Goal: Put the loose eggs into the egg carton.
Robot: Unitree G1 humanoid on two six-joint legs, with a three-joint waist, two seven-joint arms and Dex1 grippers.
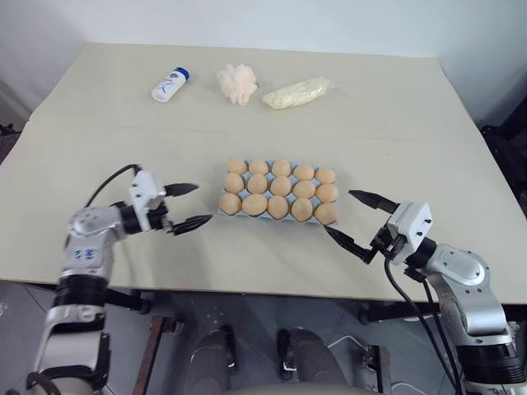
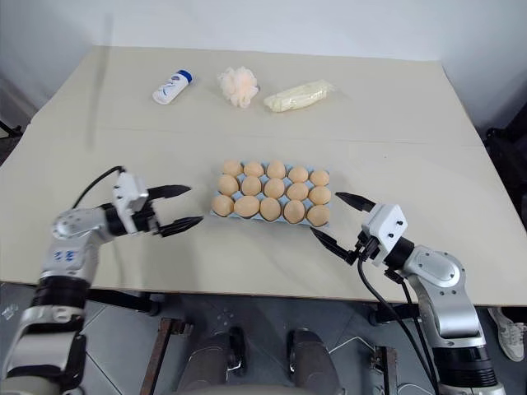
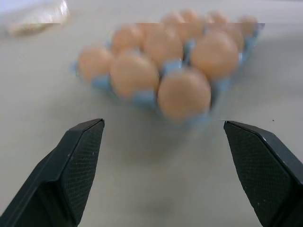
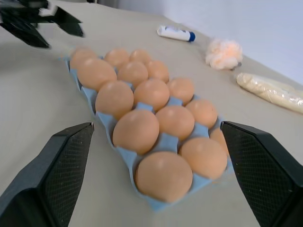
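Carton full, both grippers spread and empty.
L to R from my seat: left gripper [image 1: 191,206] fingers wide apart, just off the egg carton [image 1: 224,212]; 15 eggs [image 1: 280,186] sit in its 3 rows of 5, mid-table; right gripper [image 1: 356,218] also wide apart, beside the carton's R end.

Eggs [image 1: 280,191] orange-tan, carton [image 4: 124,156] lt blue; surface [image 1: 395,107] beige; bottle [image 1: 170,85] white w/ blue cap.

Silver-grey arms, white wrist blocks, black cables, black textured fingers [image 1: 183,188].
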